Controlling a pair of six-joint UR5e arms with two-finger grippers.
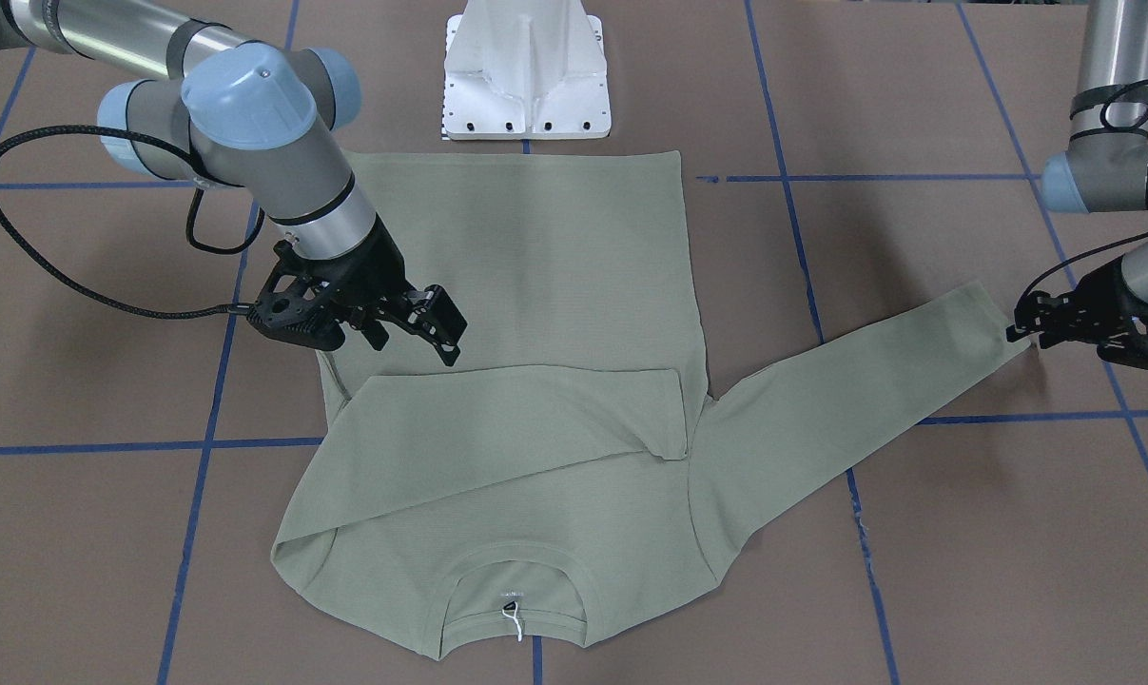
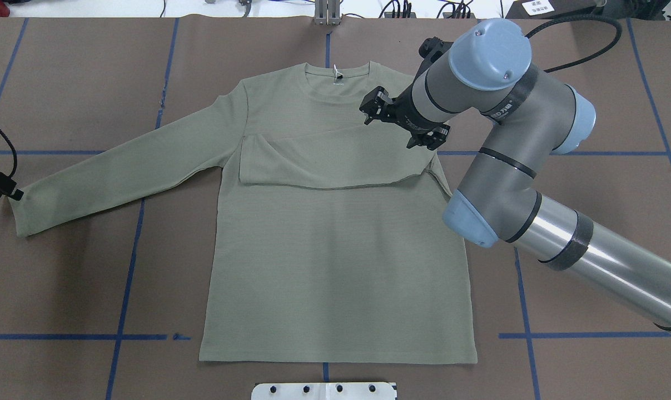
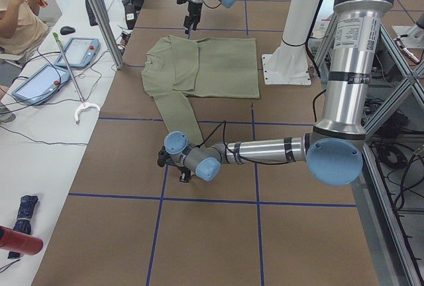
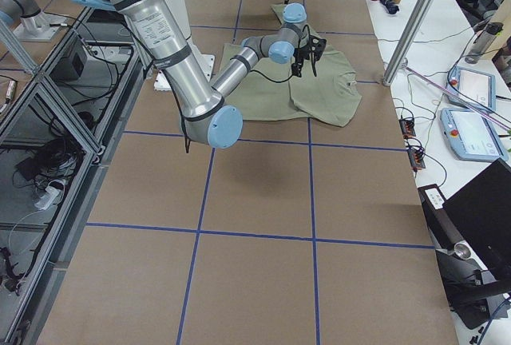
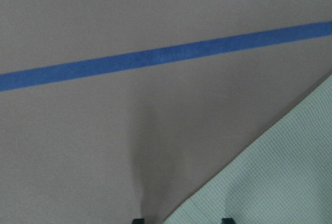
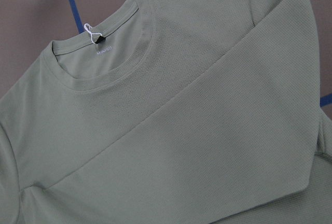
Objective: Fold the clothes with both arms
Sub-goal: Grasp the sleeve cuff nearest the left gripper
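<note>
Right gripper (image 1: 412, 342) is seen from the front with jaws spread and nothing held, well above the shirt (image 1: 535, 247) beside the folded sleeve (image 1: 516, 409), while the left gripper (image 1: 1019, 330) is placed at the cuff (image 1: 997, 319) of the outstretched sleeve (image 1: 849, 400). From overhead, the shirt is shown flat on the table (image 2: 63, 278), collar (image 2: 357, 72) away from the robot. By the left wrist camera two fingertips (image 5: 225, 220) are shown apart, the sleeve's edge lying between them.

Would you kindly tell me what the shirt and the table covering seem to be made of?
The shirt looks like a soft matte knit, perhaps cotton: fine ribbing shows up close. The table covering looks like matte brown paper or board, flat and dull; I cannot tell which.
</note>
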